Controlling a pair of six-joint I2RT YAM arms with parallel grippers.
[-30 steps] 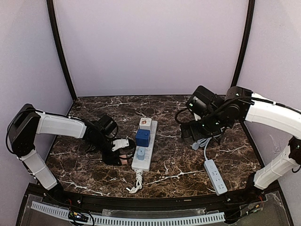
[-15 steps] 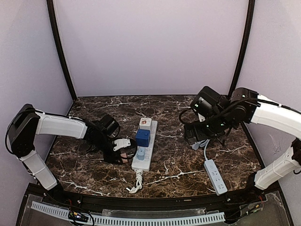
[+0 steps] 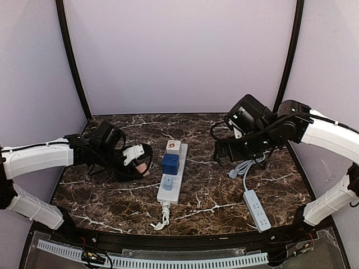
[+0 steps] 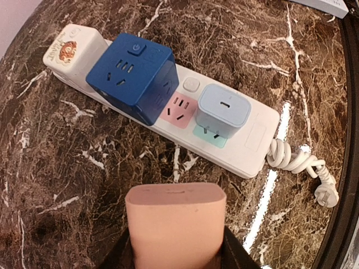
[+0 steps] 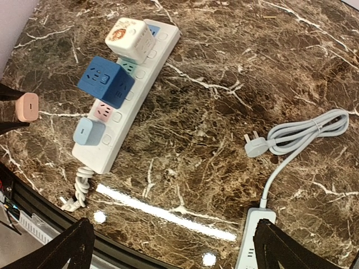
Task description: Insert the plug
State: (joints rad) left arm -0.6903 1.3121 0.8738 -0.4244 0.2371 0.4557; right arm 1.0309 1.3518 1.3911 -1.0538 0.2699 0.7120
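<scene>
A white power strip (image 3: 180, 168) lies mid-table, also in the left wrist view (image 4: 249, 151) and the right wrist view (image 5: 98, 159). It carries a cream adapter (image 4: 73, 47), a blue cube adapter (image 4: 132, 75) and a light blue charger (image 4: 223, 110). A pink socket (image 4: 178, 109) between the cube and the charger is free. My left gripper (image 3: 139, 159) is shut on a pink plug (image 4: 176, 224), held above the table left of the strip, apart from it. My right gripper (image 5: 176, 246) is open and empty, high over the table right of the strip.
A second white power strip (image 3: 257, 210) lies at the right front, with its grey cable coiled and its grey plug (image 5: 257, 147) loose on the marble. The first strip's white cord (image 4: 297, 165) is bundled at its near end. The black table rim (image 5: 33, 207) runs along the front.
My left arm has risen, lifting the pink plug with it. My right arm has shifted slightly up and left.
</scene>
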